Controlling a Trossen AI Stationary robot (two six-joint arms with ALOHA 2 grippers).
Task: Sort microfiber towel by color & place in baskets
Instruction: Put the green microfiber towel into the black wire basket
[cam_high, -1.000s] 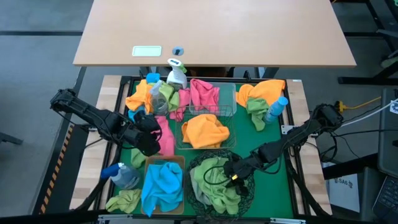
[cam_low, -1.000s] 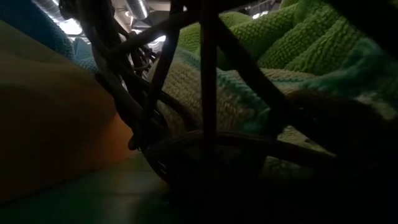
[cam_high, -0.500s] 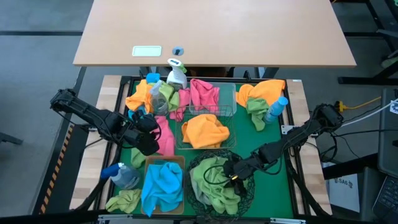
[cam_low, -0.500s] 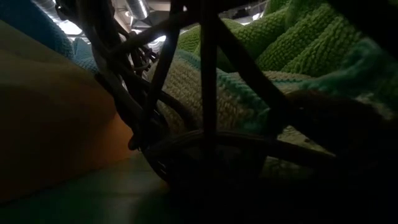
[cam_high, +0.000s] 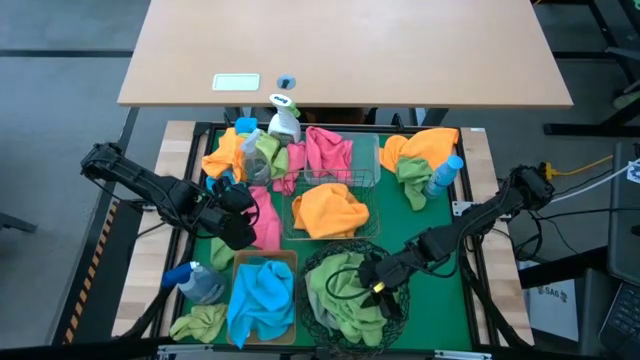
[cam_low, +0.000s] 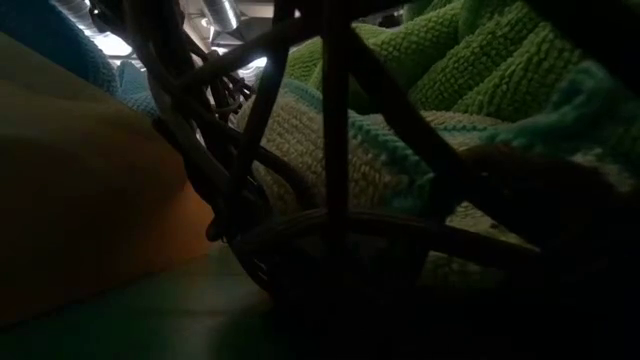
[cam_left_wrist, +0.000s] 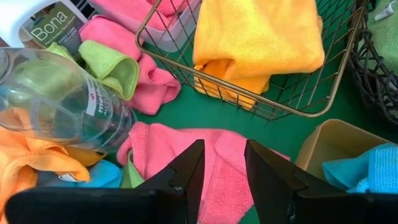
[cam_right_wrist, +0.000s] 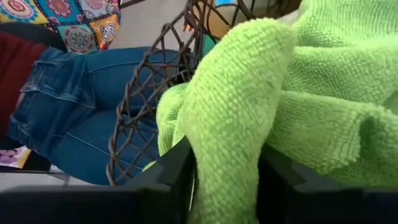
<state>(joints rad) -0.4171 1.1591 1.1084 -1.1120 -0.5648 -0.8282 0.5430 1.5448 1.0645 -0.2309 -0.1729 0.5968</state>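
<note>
My right gripper (cam_high: 375, 283) reaches into the round black wire-mesh basket (cam_high: 318, 310), which holds green towels (cam_high: 335, 295), and is shut on one of them. My left gripper (cam_high: 243, 212) is open above a pink towel (cam_left_wrist: 214, 158) lying flat on the green mat; whether it touches it I cannot tell. A wire basket (cam_high: 368, 225) holds an orange towel (cam_high: 328, 208). The clear basket (cam_high: 370, 160) holds a pink towel (cam_high: 328, 150). A tan bin (cam_high: 288, 258) holds a blue towel (cam_high: 260, 295). My right gripper pinches a thick fold of the green towel (cam_right_wrist: 227, 124) between its two fingers (cam_right_wrist: 180, 174). The fold fills the gap between them. The rest of the towel lies on the other green towels inside the black basket (cam_right_wrist: 134, 124).
Spray bottles stand at the far edge (cam_high: 283, 120), at the right (cam_high: 440, 175) and at the near left (cam_high: 195, 280). Loose orange towels (cam_high: 225, 155) (cam_high: 420, 145) and green towels (cam_high: 200, 322) (cam_high: 412, 185) lie on the mat. A person in jeans (cam_right_wrist: 74, 106) stands beyond the near edge.
My right gripper has moved a little toward the table's near edge and up, carrying the green towel fold with it. The green towels in the basket have shifted slightly.
</note>
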